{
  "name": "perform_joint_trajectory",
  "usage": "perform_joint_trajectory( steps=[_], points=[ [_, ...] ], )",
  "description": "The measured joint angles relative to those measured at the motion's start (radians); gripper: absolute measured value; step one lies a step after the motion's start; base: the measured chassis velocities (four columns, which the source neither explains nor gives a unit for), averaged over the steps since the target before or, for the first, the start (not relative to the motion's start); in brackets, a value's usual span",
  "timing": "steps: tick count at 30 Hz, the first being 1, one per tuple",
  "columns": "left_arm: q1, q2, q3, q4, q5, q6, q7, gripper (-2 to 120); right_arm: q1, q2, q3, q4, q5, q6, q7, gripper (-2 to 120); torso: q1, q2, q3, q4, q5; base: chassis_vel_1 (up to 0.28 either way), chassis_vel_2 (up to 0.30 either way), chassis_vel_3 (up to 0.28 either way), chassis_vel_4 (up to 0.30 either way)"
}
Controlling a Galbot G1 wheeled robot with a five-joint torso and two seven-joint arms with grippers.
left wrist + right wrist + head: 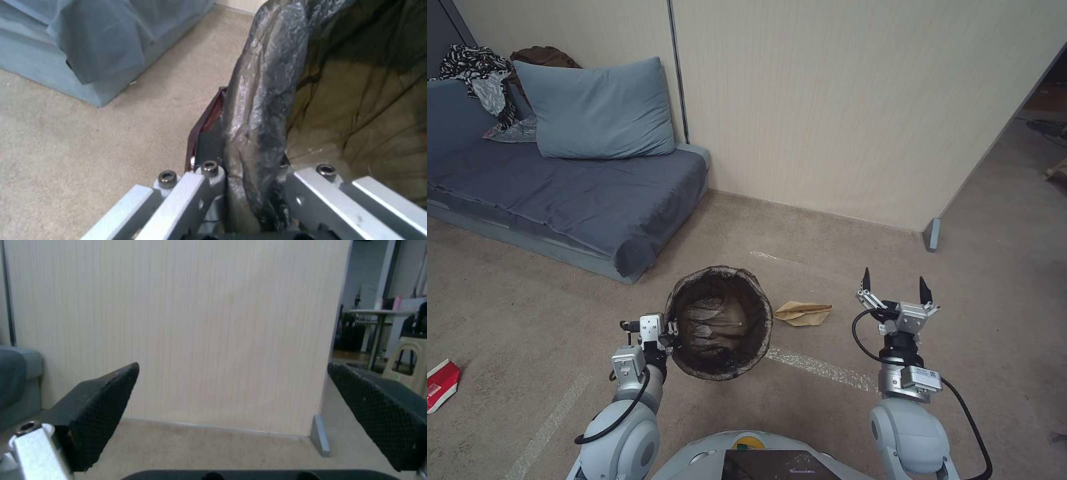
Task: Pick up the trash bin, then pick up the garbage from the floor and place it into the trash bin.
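Holding the trash bin [720, 323] by its rim, my left gripper [660, 331] has its jaws clamped on the bag-wrapped edge [258, 110], one finger inside, one outside. The bin hangs tilted toward me above the carpet [527, 293], its mouth open to my head camera, near the corner of the couch [574, 193]. Just to its right lies one piece of garbage, a tan paper [804, 312], flat on the carpet. A red-and-white piece [440, 385] lies well apart at the carpet's left edge.

My right gripper [895, 287] hovers spread wide and empty, near the tan paper, facing the wall [200, 323].

To do this well I judge I should keep the bin's mouth level and steady, then lower the right fingers astride the paper.

Count: one bin, two litter pieces, two grippers.
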State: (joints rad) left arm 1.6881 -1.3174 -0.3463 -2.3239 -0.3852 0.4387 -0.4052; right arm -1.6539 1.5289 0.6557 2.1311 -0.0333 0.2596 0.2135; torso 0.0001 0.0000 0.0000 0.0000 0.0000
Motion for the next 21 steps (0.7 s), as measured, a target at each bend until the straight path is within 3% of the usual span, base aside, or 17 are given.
perform_joint_trajectory(
  steps=[4, 10, 12, 14, 15, 18, 21],
  points=[
    [0.0, 0.003, -0.001, -0.001, -0.005, -0.001, -0.001, 4, 0.003, -0.033, 0.003, -0.006, 0.017, -0.006, 0.0, 100, 0.0, 0.0, 0.0, 0.0, 0.0, 0.0, 0.0, 0.0, 0.0],
    [0.003, 0.011, -0.007, -0.002, -0.009, -0.002, -0.002, 4, 0.018, -0.173, 0.014, -0.049, 0.073, -0.034, -0.003, 100, 0.0, 0.0, 0.0, 0.0, 0.0003, 0.0, 0.0, 0.0, 0.0],
    [0.003, 0.012, -0.008, -0.002, -0.009, -0.002, -0.002, 4, 0.018, -0.186, 0.015, -0.054, 0.076, -0.035, -0.004, 100, 0.0, 0.0, 0.0, 0.0001, 0.0003, 0.0, 0.0, 0.0, 0.0],
    [0.004, 0.014, -0.014, -0.002, -0.012, -0.003, -0.002, 4, 0.017, -0.28, 0.016, -0.096, 0.103, -0.036, -0.021, 100, 0.0, 0.0, 0.0, 0.0, 0.0003, 0.0, 0.0, 0.0, 0.0],
    [0.004, 0.014, -0.014, -0.002, -0.012, -0.003, -0.002, 4, 0.017, -0.28, 0.016, -0.096, 0.103, -0.036, -0.021, 100, 0.0, 0.0, 0.0, 0.0, 0.0003, 0.0, 0.0, 0.0, 0.0],
    [0.002, 0.015, -0.022, -0.002, -0.017, -0.003, -0.002, 4, 0.034, -0.437, 0.0, -0.157, 0.143, -0.036, -0.044, 100, 0.0, 0.0, 0.0, 0.0001, 0.0003, 0.0, 0.0, 0.0, 0.0],
    [0.0, 0.018, -0.024, 0.0, -0.019, -0.003, -0.002, 4, 0.05, -0.502, -0.012, -0.188, 0.168, -0.036, -0.056, 100, 0.0, 0.0, 0.0, 0.0003, 0.0005, 0.0, 0.0, 0.0, 0.0]
  ],
)
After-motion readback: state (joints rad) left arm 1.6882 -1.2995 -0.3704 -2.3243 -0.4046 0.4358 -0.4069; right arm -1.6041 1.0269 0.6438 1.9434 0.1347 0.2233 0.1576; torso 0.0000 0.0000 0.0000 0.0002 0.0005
